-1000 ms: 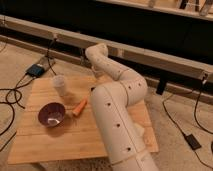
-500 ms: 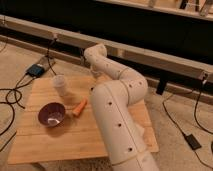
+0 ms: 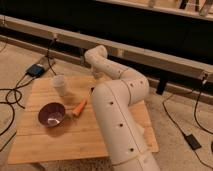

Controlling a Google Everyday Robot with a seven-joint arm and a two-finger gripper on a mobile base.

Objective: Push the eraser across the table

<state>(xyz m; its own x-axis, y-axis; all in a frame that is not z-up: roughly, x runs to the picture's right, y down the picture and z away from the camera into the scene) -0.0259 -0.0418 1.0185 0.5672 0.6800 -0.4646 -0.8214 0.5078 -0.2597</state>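
Eraser (image 3: 92, 89): a small dark block, lay on the worktop (image 3: 75, 142) in its far half, right against the edge of the white arm (image 3: 120, 117). Only a sliver showed; the rest sat behind the arm.

Clock calls are as the camera saw it, 12 = far edge.

Hand (image 3: 97, 75) was at 12 o'clock of the eraser, near it, low over the worktop's far edge, hanging down from the wrist. Contact between hand and eraser: could not tell. Hand open or closed: could not tell either, the arm covered most of it.

Orange carrot-shaped piece (image 3: 80, 107) lay at 7 o'clock of the eraser, near it, on a diagonal.

Purple bowl (image 3: 51, 114) sat upright at 8 o'clock of the eraser, just beside the carrot piece's lower end; touching or not, could not tell.

Pale cup (image 3: 59, 84) stood upright at 9 o'clock of the eraser, apart from it, near the worktop's far-left corner.

Arm rose from 5 o'clock over the right half of the worktop, bent at the elbow, then reached toward 11.

Off the worktop: black cables (image 3: 10, 97) on the floor at 9 o'clock, a small dark box (image 3: 36, 70) at 10 o'clock, and a dark adapter (image 3: 192, 141) on the floor at 3 o'clock.
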